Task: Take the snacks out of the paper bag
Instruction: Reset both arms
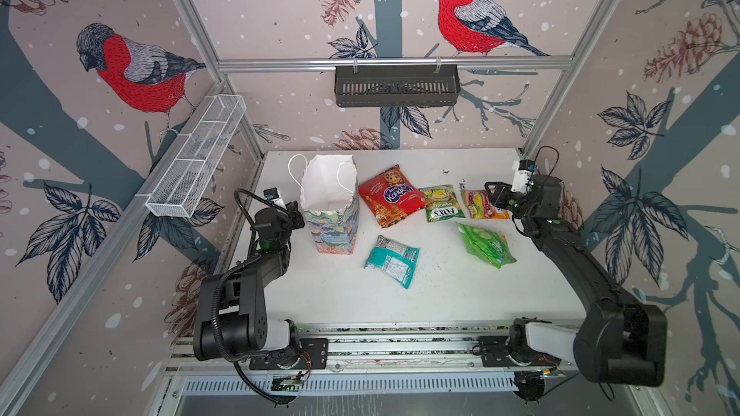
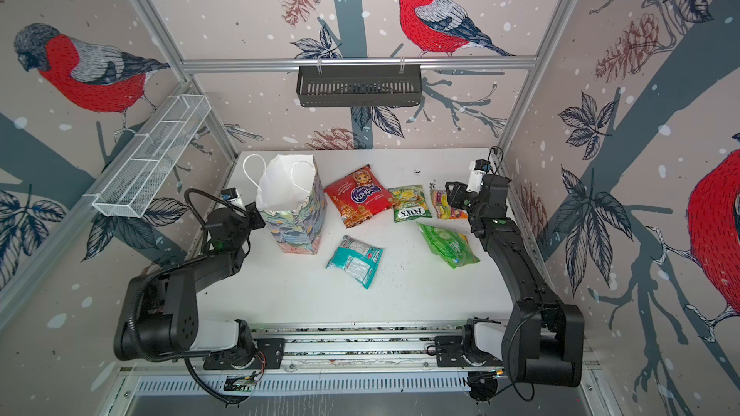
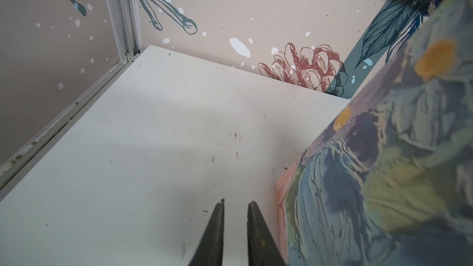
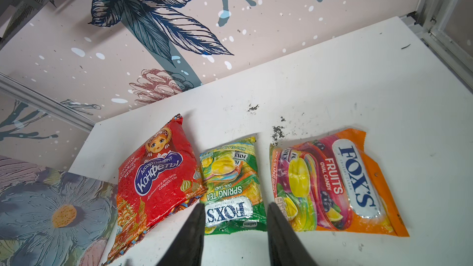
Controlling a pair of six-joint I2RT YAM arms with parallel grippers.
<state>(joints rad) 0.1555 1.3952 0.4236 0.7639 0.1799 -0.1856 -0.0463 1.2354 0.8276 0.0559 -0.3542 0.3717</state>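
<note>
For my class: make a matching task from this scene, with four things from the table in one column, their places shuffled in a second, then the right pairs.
1 paper bag
2 red packet
3 teal packet
4 orange FOX'S packet

a lying by the right gripper
b standing upright beside the left gripper
c lying nearest the front edge of the table
d lying right next to the bag

Pairs: 1-b, 2-d, 3-c, 4-a

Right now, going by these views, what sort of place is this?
Most likely a lab robot test cell, not a home: an aluminium frame closes in bird-print wall panels, a left arm and right arm sit on a base rail, and the white table holds a paper bag and loose snacks.
</note>
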